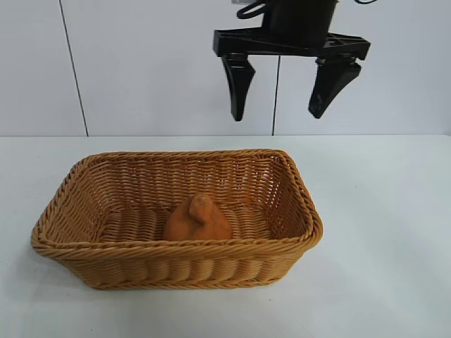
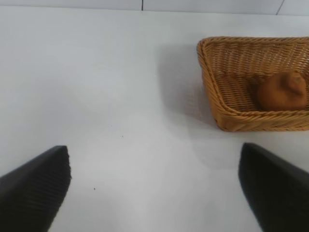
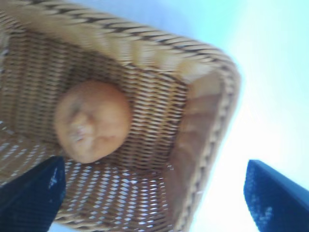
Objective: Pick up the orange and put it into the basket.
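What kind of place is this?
Probably a robot test bench: a plain white table against bare white wall panels, with only a wicker basket holding an orange beneath an open black gripper.

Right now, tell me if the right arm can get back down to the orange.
Probably yes. The right gripper hangs open above the basket, and the orange sits uncovered on the basket floor. Only the wicker walls might crowd the fingers.
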Motion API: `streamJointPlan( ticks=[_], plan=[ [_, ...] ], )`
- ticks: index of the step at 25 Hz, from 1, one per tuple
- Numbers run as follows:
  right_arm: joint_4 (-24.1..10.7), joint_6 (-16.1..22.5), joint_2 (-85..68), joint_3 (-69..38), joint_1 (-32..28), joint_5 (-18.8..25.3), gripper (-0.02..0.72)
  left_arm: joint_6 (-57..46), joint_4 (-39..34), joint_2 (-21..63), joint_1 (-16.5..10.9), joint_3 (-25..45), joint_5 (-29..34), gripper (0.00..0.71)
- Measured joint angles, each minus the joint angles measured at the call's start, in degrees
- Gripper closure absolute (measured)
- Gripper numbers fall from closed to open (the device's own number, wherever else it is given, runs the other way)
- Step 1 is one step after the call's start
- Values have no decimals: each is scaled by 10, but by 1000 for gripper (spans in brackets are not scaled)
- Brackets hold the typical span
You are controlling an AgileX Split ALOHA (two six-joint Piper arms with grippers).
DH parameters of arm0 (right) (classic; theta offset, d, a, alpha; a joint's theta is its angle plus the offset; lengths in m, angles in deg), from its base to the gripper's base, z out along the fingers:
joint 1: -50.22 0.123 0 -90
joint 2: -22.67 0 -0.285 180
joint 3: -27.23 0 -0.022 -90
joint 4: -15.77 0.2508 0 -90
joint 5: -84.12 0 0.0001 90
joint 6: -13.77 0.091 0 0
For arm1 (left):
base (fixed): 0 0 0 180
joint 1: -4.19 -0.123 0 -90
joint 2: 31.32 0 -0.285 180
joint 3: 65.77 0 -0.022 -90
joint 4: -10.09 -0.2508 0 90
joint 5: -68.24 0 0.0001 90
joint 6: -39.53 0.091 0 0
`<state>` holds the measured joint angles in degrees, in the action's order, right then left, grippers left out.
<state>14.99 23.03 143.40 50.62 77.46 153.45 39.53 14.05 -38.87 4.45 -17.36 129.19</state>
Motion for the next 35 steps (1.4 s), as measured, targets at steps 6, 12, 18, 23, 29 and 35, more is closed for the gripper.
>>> streamJointPlan(
  ticks=[6, 12, 18, 23, 29, 35],
  plan=[
    [-4, -19, 0, 0, -124, 1, 10, 0, 0, 0, 0, 0, 0, 37],
    [-6, -21, 0, 0, -209, 2, 10, 0, 0, 0, 0, 0, 0, 37],
    [14, -30, -19, -50, -215, 3, 10, 0, 0, 0, 0, 0, 0, 37],
    [31, -49, -78, -157, -215, 5, 10, 0, 0, 0, 0, 0, 0, 37],
    [40, -59, -193, -313, -215, 5, 10, 0, 0, 0, 0, 0, 0, 37],
    [40, -64, -345, -473, -215, 3, 10, 0, 0, 0, 0, 0, 0, 37]
  ],
)
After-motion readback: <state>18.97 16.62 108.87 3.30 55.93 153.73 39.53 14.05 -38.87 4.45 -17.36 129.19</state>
